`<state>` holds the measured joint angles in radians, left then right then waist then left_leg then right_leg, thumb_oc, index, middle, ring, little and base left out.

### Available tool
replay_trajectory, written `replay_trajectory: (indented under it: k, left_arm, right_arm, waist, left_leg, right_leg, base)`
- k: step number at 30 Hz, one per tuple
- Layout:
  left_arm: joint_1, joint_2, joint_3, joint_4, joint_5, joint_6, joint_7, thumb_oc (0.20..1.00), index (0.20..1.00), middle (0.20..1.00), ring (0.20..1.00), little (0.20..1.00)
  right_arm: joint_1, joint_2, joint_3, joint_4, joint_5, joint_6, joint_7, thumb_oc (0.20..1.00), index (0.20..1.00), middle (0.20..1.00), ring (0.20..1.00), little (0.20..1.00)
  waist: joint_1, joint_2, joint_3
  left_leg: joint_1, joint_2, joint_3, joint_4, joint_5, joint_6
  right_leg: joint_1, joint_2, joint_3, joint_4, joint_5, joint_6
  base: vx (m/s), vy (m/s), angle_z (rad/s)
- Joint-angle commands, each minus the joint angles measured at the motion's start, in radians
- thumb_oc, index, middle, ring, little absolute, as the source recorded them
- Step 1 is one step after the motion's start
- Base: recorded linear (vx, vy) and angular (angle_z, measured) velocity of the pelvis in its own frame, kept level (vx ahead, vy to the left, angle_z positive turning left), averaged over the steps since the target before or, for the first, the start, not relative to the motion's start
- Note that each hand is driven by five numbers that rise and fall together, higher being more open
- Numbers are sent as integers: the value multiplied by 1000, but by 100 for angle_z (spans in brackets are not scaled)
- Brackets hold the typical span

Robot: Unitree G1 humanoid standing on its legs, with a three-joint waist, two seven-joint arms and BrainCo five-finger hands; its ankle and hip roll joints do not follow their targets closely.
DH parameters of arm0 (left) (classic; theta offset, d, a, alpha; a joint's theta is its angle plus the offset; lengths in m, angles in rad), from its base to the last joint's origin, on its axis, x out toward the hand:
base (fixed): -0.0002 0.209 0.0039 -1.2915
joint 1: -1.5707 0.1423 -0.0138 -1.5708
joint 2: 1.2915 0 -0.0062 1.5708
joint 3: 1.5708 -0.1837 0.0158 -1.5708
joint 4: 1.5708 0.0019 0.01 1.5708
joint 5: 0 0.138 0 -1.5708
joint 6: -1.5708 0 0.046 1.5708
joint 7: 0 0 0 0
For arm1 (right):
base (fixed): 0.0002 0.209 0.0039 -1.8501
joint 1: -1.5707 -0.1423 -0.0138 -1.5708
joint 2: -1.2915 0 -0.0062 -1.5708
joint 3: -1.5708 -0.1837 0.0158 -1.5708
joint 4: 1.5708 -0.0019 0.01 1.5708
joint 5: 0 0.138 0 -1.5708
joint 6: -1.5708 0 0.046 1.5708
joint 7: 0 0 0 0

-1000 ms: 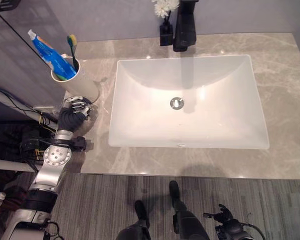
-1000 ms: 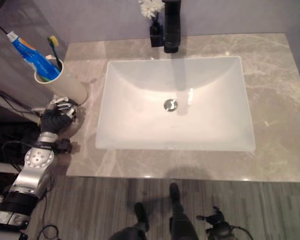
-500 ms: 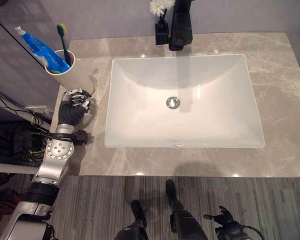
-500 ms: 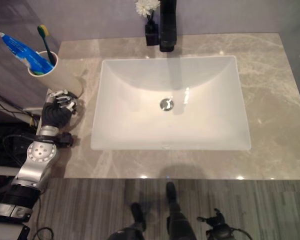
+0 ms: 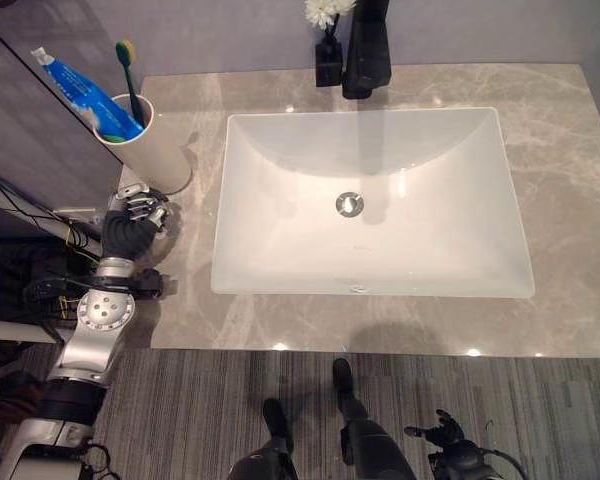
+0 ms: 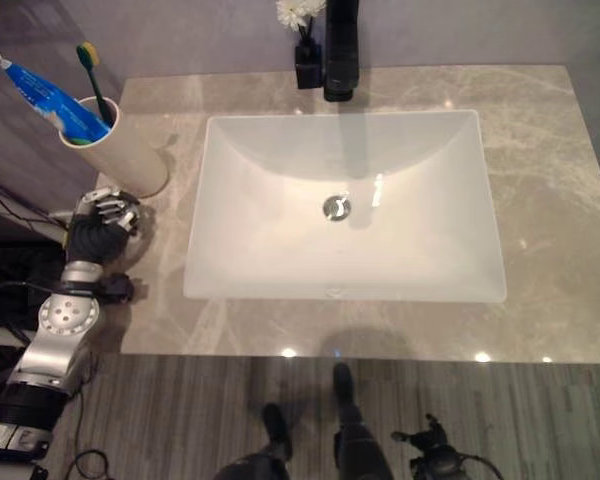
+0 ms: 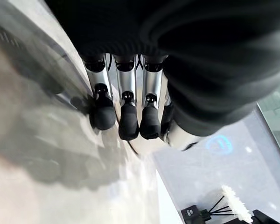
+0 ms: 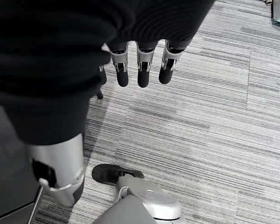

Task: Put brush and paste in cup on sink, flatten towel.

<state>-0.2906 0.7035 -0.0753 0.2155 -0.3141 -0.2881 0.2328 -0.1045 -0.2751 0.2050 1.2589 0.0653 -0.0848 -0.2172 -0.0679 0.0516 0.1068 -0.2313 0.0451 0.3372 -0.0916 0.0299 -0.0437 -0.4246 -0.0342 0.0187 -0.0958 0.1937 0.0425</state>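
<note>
In the upper left of the head view, the cup (image 5: 148, 145) is standing on the counter (image 5: 570, 170) beside the sink (image 5: 372, 200), holding the brush (image 5: 128, 72) and paste (image 5: 85, 92). The left hand (image 5: 130, 220) is resting below it, fingers relaxed, holding nothing. The right hand (image 8: 139, 65) is hanging loose over the floor (image 8: 214, 116), fingers straight.

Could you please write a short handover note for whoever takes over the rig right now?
Left hand: empty, fingers relaxed, at the counter's left edge just in front of the cup, apart from it.
Right hand: empty, hanging low over the floor.
Brush and paste stand in the cup, left of the basin.
Done: brush and paste in cup.
Left: the towel; I see none here.
</note>
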Motion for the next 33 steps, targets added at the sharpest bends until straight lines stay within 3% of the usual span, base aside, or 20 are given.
replay_trajectory:
  k: [1, 11, 33]
  left_arm:
    - [-7, 37, 63, 43, 11, -10, 32, 200, 200, 200, 200, 200]
    - [-90, 34, 56, 111, 9, -7, 86, 200, 200, 200, 200, 200]
    - [-382, 64, -98, 364, 56, 28, 175, 200, 200, 200, 200, 200]
  right_arm:
    - [-10, -1, 27, 4, 25, -8, -17, 1000, 1000, 1000, 1000, 1000]
    - [-15, 0, 45, -7, 25, -15, -22, 1000, 1000, 1000, 1000, 1000]
    - [-12, 15, 111, -24, 23, -32, -40, 1000, 1000, 1000, 1000, 1000]
  waist:
    - [-14, 9, 17]
    - [-26, -2, 23]
    - [-86, -44, 15]
  left_leg:
    - [-21, 112, -82, 4, 80, -105]
    - [-30, 118, -74, 4, 81, -107]
    - [-49, 146, -42, 4, 86, -118]
  right_leg:
    - [47, -66, -13, 9, -1, 84]
    - [33, -60, -5, 9, 2, 83]
    - [-18, -30, 30, 9, 20, 82]
  base:
    - [0, 0, 0]
    - [0, 0, 0]
    - [1, -2, -2]
